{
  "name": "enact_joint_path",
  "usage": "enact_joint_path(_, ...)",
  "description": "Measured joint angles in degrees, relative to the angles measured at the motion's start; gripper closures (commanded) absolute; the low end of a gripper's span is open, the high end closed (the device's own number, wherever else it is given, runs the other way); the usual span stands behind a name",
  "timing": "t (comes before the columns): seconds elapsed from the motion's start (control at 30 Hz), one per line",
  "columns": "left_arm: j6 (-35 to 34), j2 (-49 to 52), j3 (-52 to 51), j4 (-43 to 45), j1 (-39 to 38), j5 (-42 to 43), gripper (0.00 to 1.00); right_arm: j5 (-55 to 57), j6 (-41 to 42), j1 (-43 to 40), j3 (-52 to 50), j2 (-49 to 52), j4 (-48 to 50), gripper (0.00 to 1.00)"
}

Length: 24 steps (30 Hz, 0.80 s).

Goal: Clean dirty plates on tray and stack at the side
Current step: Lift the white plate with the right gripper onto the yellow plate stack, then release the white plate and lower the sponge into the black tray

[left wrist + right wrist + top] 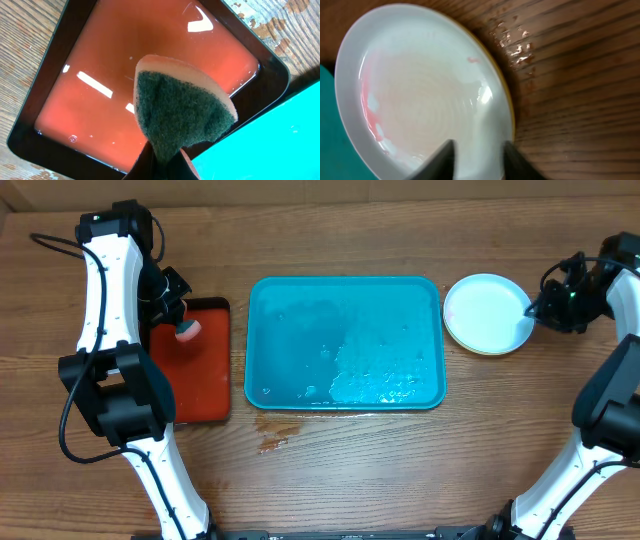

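Left wrist: fingers (146, 161) around sponge (180, 110); right fingers (442, 162) apart at plates (420, 90).

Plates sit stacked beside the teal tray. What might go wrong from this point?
The top plate shows pink smears, so it may have been stacked dirty. The right gripper sits open at its rim; pulling away carelessly might slide it off the yellow-green plate beneath.
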Motion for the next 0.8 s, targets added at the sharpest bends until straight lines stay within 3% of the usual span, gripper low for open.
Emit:
enact_joint_path(0.13,0.0,0.0,0.0,-0.3,0.0,0.0,0.96,-1.8,1.6,1.5,-1.0,0.0,-0.7,0.37)
enact_joint_path(0.2,0.0,0.0,0.0,-0.4,0.0,-0.3,0.96,-3.8,1.8,2.1,-1.0,0.0,-1.2,0.32)
enact_joint_path(0.3,0.0,0.0,-0.3,-0.6,0.0,-1.1,0.96,-8.5,2.3,3.5,-1.0,-0.1,-1.8,0.12)
enact_joint_path(0.33,0.0,0.0,-0.8,-0.7,0.0,-1.3,0.96,-10.0,2.3,4.2,-1.0,-0.4,-1.8,0.00)
enact_joint_path(0.47,0.0,0.0,-4.2,0.7,0.0,-2.1,0.96,-12.3,2.7,6.8,-1.1,-3.7,-1.9,0.00)
enact_joint_path(0.67,0.0,0.0,-12.9,7.0,0.0,-2.9,0.95,-11.5,2.7,13.7,-1.1,-16.3,-2.0,0.00)
enact_joint_path(0.8,0.1,0.0,-17.9,11.4,0.0,-4.2,0.83,-9.0,2.6,19.3,-1.1,-23.8,-2.1,0.00)
